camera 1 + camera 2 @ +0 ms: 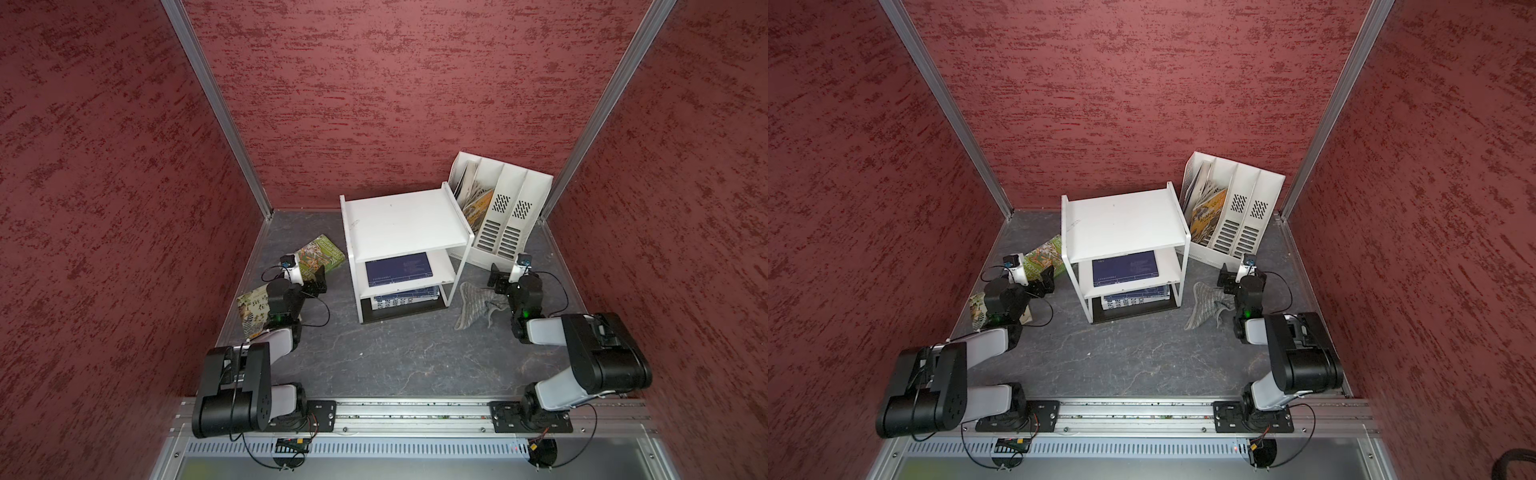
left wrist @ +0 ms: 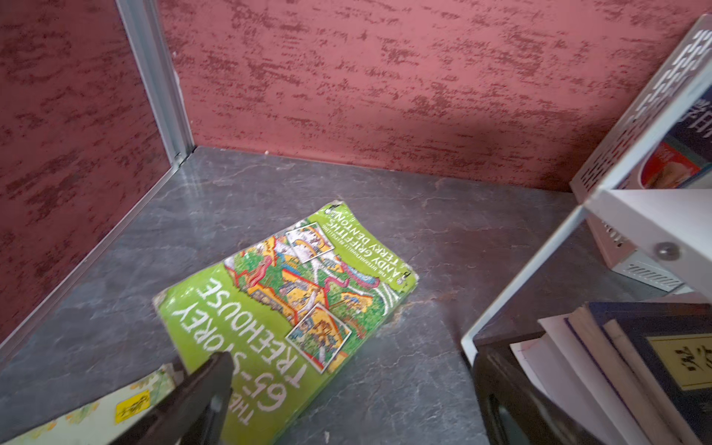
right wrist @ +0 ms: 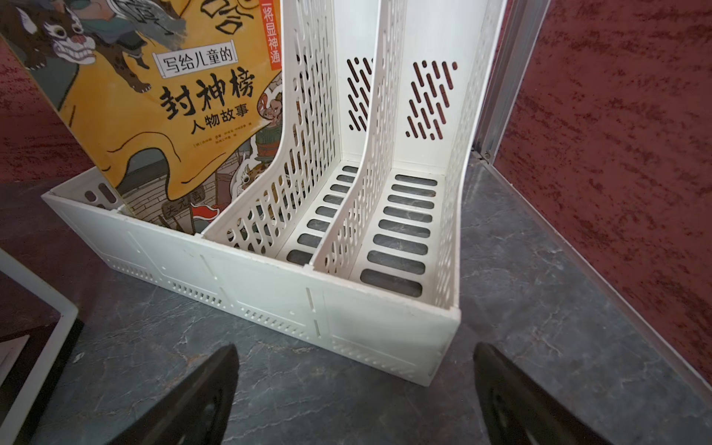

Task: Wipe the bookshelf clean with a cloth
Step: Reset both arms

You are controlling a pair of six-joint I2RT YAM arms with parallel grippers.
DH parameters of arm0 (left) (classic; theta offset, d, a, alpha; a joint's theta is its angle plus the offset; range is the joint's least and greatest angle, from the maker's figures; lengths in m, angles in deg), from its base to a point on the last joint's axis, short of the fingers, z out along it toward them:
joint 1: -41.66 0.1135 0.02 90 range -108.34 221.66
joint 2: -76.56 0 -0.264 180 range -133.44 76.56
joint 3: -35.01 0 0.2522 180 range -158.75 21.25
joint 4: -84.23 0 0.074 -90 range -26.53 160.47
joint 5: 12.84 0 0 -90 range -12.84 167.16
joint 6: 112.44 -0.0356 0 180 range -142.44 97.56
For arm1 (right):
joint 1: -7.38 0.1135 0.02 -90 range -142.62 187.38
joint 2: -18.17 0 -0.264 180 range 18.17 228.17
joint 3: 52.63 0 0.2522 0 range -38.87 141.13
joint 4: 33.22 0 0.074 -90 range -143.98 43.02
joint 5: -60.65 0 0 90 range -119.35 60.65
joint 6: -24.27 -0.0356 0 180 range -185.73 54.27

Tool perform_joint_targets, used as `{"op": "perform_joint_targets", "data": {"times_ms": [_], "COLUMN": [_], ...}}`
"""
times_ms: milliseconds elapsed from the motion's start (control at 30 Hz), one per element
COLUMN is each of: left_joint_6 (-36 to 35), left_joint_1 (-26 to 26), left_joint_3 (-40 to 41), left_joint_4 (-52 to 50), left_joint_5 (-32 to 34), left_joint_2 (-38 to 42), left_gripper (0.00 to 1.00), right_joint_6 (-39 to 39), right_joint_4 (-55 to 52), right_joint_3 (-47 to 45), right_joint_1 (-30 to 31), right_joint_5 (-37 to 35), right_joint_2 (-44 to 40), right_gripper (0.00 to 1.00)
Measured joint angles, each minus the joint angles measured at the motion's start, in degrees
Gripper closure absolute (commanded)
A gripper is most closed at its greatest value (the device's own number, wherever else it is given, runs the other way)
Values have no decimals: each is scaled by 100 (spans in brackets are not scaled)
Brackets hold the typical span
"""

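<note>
From above: the bookshelf [image 1: 399,224] stands on the table [image 1: 374,357], its top bare. The cloth [image 1: 473,305] lies crumpled just behind the right gripper [image 1: 498,277], on its bookshelf side and partly tucked under the wrist. Both tools are spread wide and hold nothing. The left gripper [image 1: 316,281] hovers by a green book [image 1: 322,254], with the bookshelf off to its inner side. Both top views agree.

Left wrist: the green book lies right ahead of the spread jaws, and a bookshelf leg is close alongside. A careless swing could clip that frame or shove the book.

Right wrist: the file holder [image 3: 269,277] fills the view just ahead of the fingers, and there's no cloth in sight! That's the worry. The cloth sits behind this camera's look, so any push forward bumps the holder. A blind grab may pinch only a fold, which could slip out mid-wipe.
</note>
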Motion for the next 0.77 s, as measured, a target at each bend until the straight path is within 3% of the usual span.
{"op": "perform_joint_targets", "data": {"times_ms": [233, 433, 767], "left_joint_6": [-214, -175, -173], "left_joint_1": [-308, -304, -304], "left_joint_3": [-4, -269, -289], "left_joint_4": [540, 457, 452], "left_joint_5": [251, 638, 756], "left_joint_2": [-986, -1016, -1016], "left_gripper": [0, 0, 0], "right_joint_6": [2, 7, 22], "right_joint_4": [-13, -15, -37], "right_joint_3": [0, 0, 0], "right_joint_1": [0, 0, 0], "right_joint_5": [0, 0, 0], "right_joint_2": [0, 0, 0], "right_gripper": [1, 1, 1]}}
